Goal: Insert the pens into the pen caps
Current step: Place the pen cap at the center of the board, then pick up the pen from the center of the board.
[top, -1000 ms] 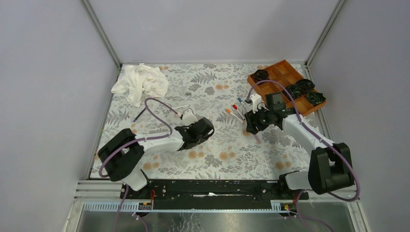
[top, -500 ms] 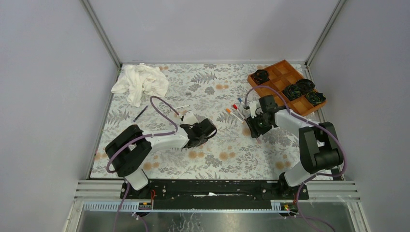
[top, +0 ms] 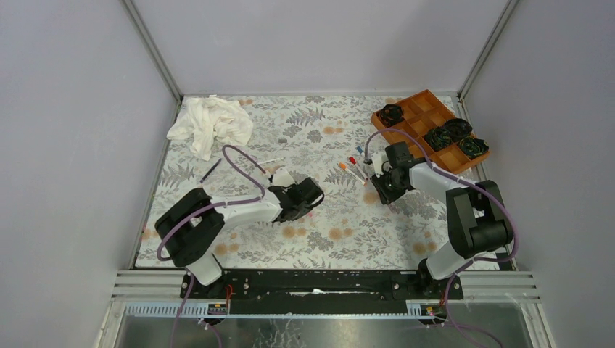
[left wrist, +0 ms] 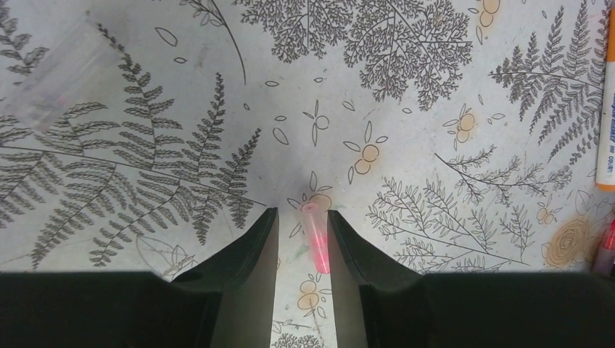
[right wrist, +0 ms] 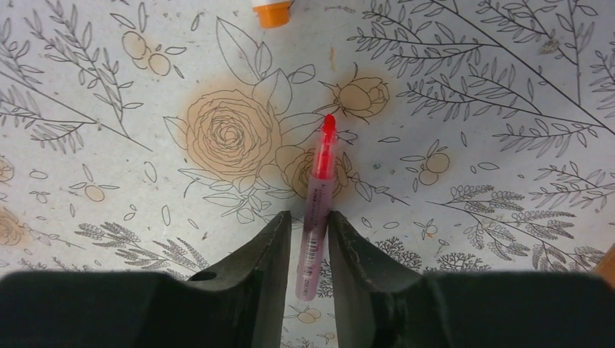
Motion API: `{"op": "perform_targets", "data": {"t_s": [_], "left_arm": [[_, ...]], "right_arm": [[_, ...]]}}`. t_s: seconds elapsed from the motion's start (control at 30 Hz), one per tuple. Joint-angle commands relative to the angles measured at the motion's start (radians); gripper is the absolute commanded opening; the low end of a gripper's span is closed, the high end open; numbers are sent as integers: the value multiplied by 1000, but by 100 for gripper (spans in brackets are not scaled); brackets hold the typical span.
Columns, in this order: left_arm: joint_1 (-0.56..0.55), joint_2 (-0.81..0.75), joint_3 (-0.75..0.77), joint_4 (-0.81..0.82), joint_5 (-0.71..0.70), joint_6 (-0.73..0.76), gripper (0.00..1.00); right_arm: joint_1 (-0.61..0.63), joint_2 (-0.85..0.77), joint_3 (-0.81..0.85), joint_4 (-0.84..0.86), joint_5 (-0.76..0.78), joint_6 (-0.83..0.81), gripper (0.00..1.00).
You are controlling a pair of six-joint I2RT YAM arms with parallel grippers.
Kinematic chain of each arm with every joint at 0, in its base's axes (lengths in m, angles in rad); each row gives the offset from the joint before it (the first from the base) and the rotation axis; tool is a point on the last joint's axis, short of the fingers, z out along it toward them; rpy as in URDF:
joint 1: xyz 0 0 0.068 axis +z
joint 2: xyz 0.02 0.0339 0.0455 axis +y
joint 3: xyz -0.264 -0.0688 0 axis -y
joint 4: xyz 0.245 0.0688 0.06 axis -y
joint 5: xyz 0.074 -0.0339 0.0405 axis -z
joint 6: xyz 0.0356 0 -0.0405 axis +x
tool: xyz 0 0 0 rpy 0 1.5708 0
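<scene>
In the left wrist view a pink translucent pen cap (left wrist: 316, 239) lies on the patterned table between my left gripper (left wrist: 302, 212) jaws. It leans against the right finger, with a clear gap to the left finger; the gripper is open. In the right wrist view a pink pen (right wrist: 317, 203) with a red tip lies between my right gripper (right wrist: 310, 215) jaws, which are narrow around it, with a thin gap on the left. From above, the left gripper (top: 312, 194) is mid-table. The right gripper (top: 382, 190) is just below a row of pens (top: 355, 168).
A white cloth (top: 210, 125) lies at the back left. An orange tray (top: 431, 127) holding black rosettes (top: 391, 112) stands at the back right. A dark pen (top: 211, 170) lies at the left. An orange-tipped pen (right wrist: 273, 11) lies ahead of the right gripper.
My left jaws have opened away from the pink cap. My right arm has folded in toward the pen row, and its jaws have narrowed around the pink pen.
</scene>
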Motion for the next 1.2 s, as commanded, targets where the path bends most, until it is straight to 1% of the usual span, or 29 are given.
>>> {"op": "perform_targets", "data": {"t_s": [0.0, 0.03, 0.1, 0.23, 0.3, 0.4, 0.43, 0.6, 0.67, 0.77, 0.8, 0.87, 0.9, 1.0, 1.07, 1.13, 1.17], "left_arm": [[6, -60, -14, -58, -27, -22, 38], [5, -74, -15, -59, -28, -21, 38], [5, -100, -17, -63, -27, -18, 38], [5, -175, -26, -67, -14, 12, 39], [6, -218, -30, -54, 10, 60, 39], [5, -311, -66, 16, 85, 190, 40], [5, -351, -96, 61, 113, 232, 42], [5, -625, -300, 365, 245, 418, 65], [6, -726, -383, 534, 313, 492, 77], [6, -817, -512, 875, 431, 572, 88], [5, -830, -551, 1007, 477, 586, 89], [5, -817, -595, 1173, 503, 586, 94], [5, -798, -593, 1225, 516, 591, 94], [5, -725, -563, 1304, 540, 587, 95], [6, -669, -549, 1393, 548, 572, 95], [6, -612, -525, 1467, 554, 557, 94], [6, -584, -506, 1475, 560, 552, 93]], "right_arm": [[26, 51, -22, -55, 11, -14, 26], [27, 50, -21, -57, 12, -16, 22], [28, 43, -20, -58, 8, -15, 16], [28, -14, -15, -55, -16, -11, 10], [25, -65, -12, -50, -53, -12, 9], [16, -168, -7, -47, -189, -16, 7], [15, -203, -5, -47, -242, -18, 7], [15, -318, 33, -73, -542, -15, 7], [15, -344, 55, -91, -676, -17, 7], [15, -372, 88, -98, -841, 3, 7], [15, -377, 105, -103, -893, 9, 7], [15, -387, 137, -113, -982, 24, 7], [15, -393, 152, -112, -1015, 36, 7], [17, -420, 176, -81, -1092, 93, 7], [19, -429, 184, -69, -1132, 125, 7], [23, -433, 188, -68, -1158, 139, 7], [25, -436, 186, -68, -1165, 143, 7]]}}
